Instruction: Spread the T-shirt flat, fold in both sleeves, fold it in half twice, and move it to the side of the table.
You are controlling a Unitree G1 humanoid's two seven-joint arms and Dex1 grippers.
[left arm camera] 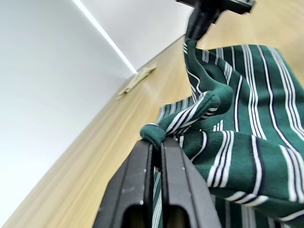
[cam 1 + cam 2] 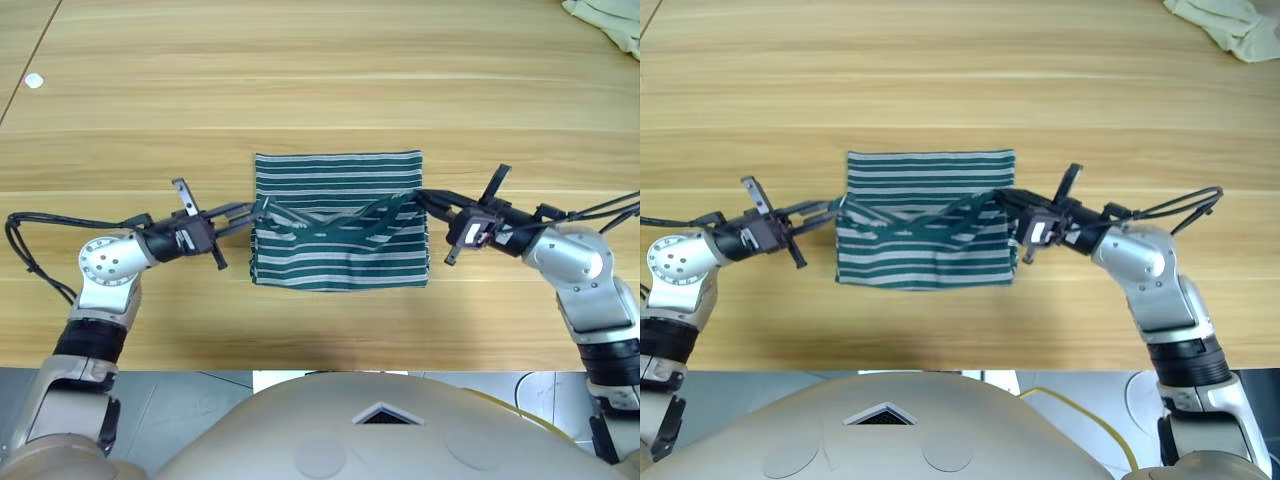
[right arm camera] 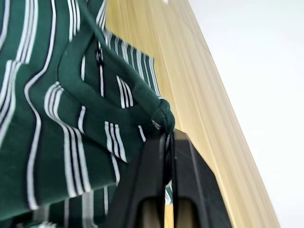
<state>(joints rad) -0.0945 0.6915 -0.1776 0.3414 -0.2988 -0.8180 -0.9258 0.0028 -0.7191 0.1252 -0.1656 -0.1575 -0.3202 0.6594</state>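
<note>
left gripper [image 2: 257, 208] and right gripper [image 2: 419, 197] each pinch a t-shirt [image 2: 338, 172] corner — carry both level, together, so edges align.

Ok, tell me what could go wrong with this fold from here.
1. The left gripper and right gripper each pinch only a small bunch of the T-shirt; either could slip free.
2. The lifted edge sags between them, so the fold might land creased or uneven.
</note>
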